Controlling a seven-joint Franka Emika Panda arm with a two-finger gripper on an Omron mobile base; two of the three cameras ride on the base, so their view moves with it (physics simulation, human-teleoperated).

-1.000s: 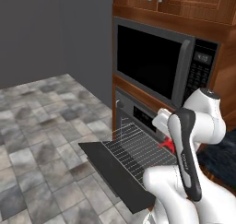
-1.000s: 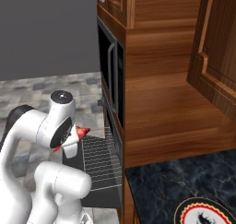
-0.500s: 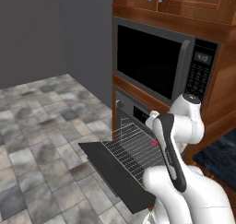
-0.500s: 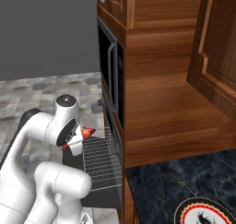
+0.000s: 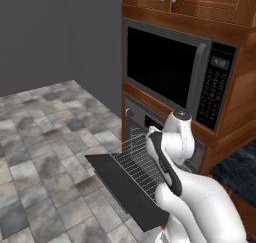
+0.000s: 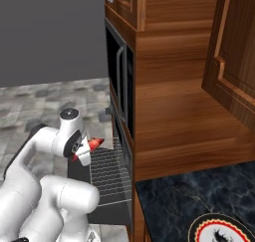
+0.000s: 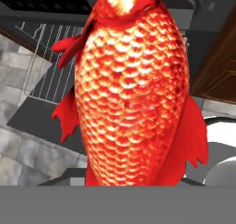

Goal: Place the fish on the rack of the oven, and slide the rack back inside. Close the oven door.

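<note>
Jaws clamped on the fish (image 7: pixel 133 89) above the pulled-out rack (image 5: pixel 142 162) (door (image 5: pixel 125 189) open); placing, sliding and closing all remain.

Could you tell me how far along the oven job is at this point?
Done: the oven door is down and the rack is pulled out over it. In hand: the gripper is shut on the fish, carried above the rack. Left: laying the fish on the rack, sliding the rack in and closing the door.
</note>
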